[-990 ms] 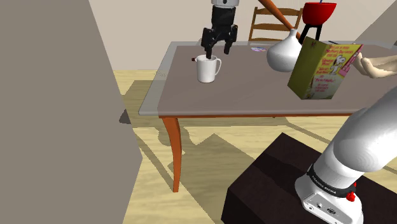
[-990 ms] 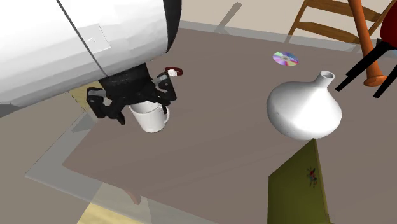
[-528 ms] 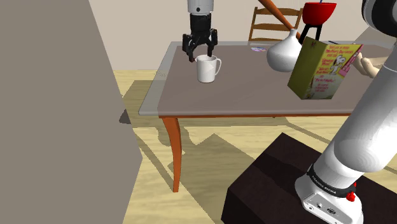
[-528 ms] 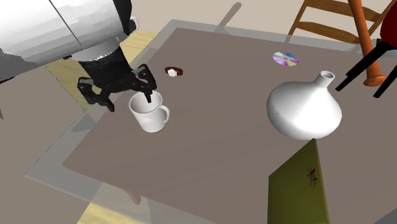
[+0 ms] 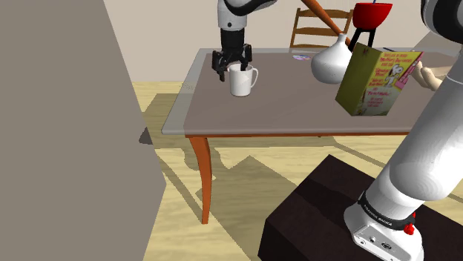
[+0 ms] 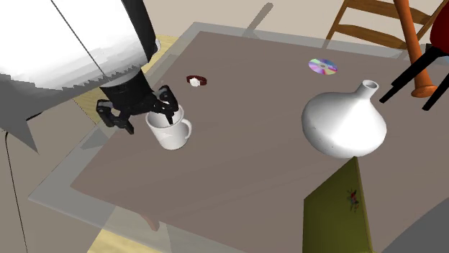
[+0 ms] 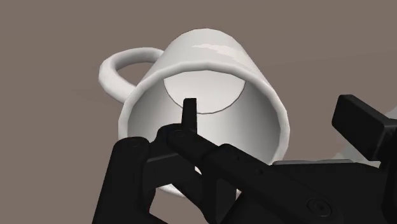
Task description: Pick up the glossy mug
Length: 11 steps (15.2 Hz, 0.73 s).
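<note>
Item: white mug (image 5: 242, 81), standing upright on the desk (image 5: 297, 111). Tool (image 5: 231, 65): unclenched, gripping nothing, straddling the mug's wall opposite its handle, one finger (image 7: 189, 116) inside. I am judging it best to sink deeper, then squeeze squarely.

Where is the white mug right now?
In the shoulder view the mug stands on the table toward its left end, under the gripper, left of the white vase.
</note>
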Motion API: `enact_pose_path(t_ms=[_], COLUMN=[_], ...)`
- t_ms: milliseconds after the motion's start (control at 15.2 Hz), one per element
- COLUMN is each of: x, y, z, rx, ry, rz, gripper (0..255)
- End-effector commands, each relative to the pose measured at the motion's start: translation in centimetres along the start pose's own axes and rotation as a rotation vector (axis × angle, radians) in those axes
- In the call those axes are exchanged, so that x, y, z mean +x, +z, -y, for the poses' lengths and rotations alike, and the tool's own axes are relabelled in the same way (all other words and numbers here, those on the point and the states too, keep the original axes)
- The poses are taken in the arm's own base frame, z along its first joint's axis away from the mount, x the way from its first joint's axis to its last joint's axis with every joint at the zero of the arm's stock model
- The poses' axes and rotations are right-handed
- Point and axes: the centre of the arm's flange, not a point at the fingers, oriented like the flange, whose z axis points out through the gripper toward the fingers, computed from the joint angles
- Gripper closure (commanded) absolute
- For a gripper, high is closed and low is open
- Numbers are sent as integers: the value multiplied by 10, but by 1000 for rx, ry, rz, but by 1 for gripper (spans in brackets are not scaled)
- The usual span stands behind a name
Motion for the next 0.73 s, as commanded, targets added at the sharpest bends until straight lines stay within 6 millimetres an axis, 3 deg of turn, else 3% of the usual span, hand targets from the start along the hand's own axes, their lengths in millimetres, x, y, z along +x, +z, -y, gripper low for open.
enact_pose_path(t_ms=[0,660], x=[0,0], y=[1,-4], z=[0,0], rx=[0,0], ry=[0,0], rz=[0,0], gripper=[255,255])
